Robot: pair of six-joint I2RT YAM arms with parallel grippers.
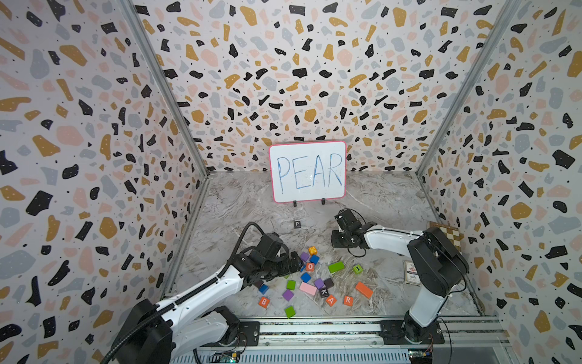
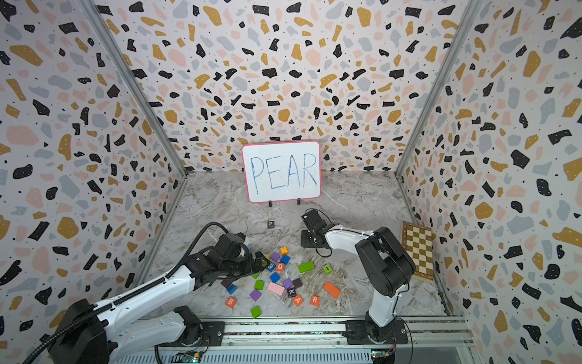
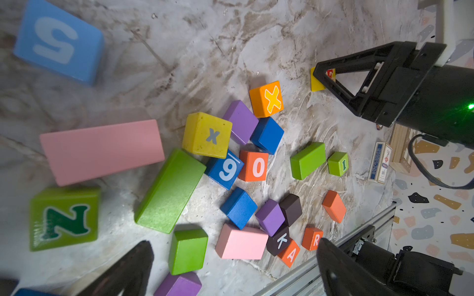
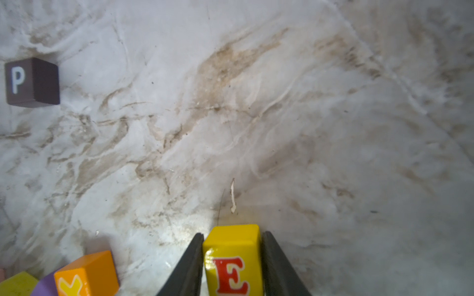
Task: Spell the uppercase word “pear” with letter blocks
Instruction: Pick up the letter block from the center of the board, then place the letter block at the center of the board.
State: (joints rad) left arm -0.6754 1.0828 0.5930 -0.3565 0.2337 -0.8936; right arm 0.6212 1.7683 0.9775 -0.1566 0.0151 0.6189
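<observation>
Gripping the yellow E block (image 4: 233, 258), the right gripper (image 4: 233, 233) had a jaw pressed against each side of it, and the red letter faced the wrist camera. Whether the block sat on the table (image 1: 252, 205) or hung just above it could not be told. In both top views this gripper was near the middle of the table, on the right-edge side of the dark P block (image 1: 297, 224). The P block stood alone and apart from the gripper, in front of the whiteboard (image 1: 307, 171) at the rear edge, which read PEAR in blue.

The orange A block (image 1: 330, 300) and the orange R block (image 1: 348, 300) lay side by side near the front edge with a small gap between them. The A was just beside a dark K block (image 1: 324, 292). An orange B block (image 1: 264, 302) lay near the same front edge, further toward the left edge. Between these and the P block was a scatter of coloured blocks (image 1: 305, 277).

The left gripper (image 2: 261, 262) hovered at the left side of that scatter. Its wrist view showed the jaws wide apart with nothing held. A chessboard (image 2: 417, 249) was at the right edge.
</observation>
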